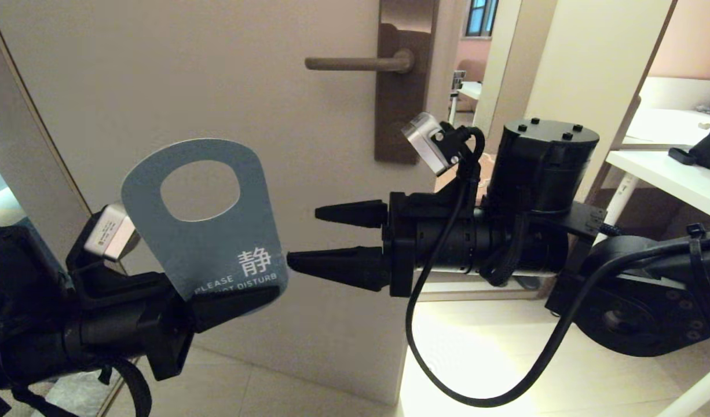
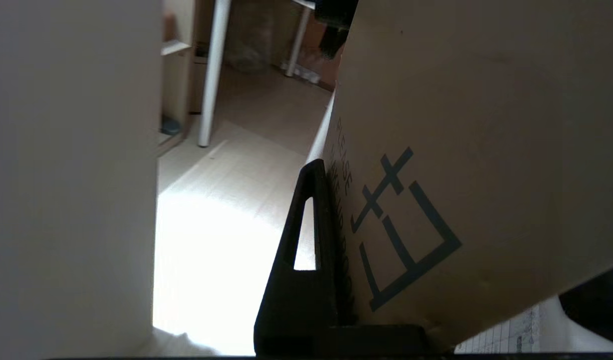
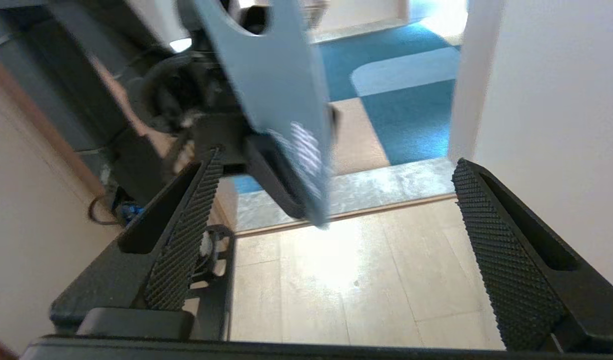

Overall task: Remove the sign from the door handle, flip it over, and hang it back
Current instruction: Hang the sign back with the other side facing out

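Sign point(image 1: 207, 243) blue side out, pinched by L gripper point(image 1: 239, 301); R gripper point(image 1: 303, 237) spread; tiled floor point(image 1: 482, 347).

door handle point(image 1: 355, 63): high on the door point(image 1: 158, 75), above both arms | sign point(image 1: 207, 223): lower left, before the door, off the handle, foot in left gripper point(image 1: 239, 301) | right gripper point(image 1: 326, 240): just right of sign, apart | counter point(image 1: 673, 174): far right

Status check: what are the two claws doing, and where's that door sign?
Left gripper shut on sign, blue side to head camera. Right gripper open beside it, not touching. Door handle bare above; nothing in the way.
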You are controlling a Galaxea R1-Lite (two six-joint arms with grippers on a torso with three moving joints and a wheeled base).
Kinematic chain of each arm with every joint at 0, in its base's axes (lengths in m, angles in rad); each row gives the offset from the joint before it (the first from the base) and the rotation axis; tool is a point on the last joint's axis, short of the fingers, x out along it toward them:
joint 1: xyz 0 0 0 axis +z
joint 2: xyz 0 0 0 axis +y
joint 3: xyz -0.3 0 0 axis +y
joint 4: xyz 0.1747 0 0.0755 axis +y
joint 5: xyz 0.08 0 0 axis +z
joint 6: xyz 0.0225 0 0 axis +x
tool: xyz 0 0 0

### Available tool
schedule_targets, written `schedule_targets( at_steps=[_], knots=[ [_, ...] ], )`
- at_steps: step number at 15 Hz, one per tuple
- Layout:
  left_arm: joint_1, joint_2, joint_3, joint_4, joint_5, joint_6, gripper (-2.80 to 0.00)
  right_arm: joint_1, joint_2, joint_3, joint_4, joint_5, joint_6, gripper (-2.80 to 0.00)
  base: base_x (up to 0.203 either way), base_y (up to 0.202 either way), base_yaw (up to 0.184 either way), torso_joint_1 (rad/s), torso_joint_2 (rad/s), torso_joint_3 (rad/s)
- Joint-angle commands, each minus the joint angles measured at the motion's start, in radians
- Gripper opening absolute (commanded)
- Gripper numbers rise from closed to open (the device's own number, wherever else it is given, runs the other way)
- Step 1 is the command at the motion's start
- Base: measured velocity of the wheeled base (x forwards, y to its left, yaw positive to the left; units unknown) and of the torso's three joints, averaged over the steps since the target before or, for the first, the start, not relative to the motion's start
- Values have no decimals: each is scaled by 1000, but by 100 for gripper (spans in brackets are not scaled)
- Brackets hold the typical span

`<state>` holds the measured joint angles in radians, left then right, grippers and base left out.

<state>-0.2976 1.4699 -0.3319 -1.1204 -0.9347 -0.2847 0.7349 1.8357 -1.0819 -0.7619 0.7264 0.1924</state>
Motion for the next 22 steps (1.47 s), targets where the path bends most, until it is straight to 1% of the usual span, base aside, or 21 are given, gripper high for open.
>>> schedule_targets(
  at_steps=[1,3,4,7,10,11,14,16,19,20,22],
  knots=[
    [23,-38,25,-6,-5,1,-280,-25,-19,12,-5,-37,1,0,0,0,0,0,0,0],
    [47,-76,56,-6,-4,1,-280,-46,-34,11,-5,-101,2,0,0,0,0,0,0,0],
    [63,-91,71,-6,-4,1,-280,-55,-45,13,-5,-111,2,0,0,0,0,0,0,0],
    [101,-124,82,-6,-4,-2,-280,-82,-77,46,-5,-113,1,0,0,0,0,0,0,0],
    [147,-142,82,-6,-3,-1,-280,-131,-116,104,-5,-113,-4,0,0,0,0,0,0,0],
    [158,-149,83,-6,-1,1,-280,-149,-129,125,-5,-112,-4,-280,0,0,0,0,0,0],
    [180,-157,84,-6,1,4,-280,-196,-150,161,-21,-123,-2,-280,0,0,0,0,0,0],
    [198,-157,89,-4,8,5,-280,-223,-159,188,-44,-188,-4,-280,0,0,0,0,0,0],
    [206,-169,106,-3,42,7,-280,-279,-205,252,-54,-325,-7,-280,0,0,0,0,0,0],
    [206,-168,106,-1,55,8,-280,-311,-233,273,-54,-364,-8,-280,0,0,0,0,0,0],
    [206,-166,105,-1,62,10,-280,-399,-277,322,-54,-390,-20,-280,0,0,0,0,0,0]
  ],
)
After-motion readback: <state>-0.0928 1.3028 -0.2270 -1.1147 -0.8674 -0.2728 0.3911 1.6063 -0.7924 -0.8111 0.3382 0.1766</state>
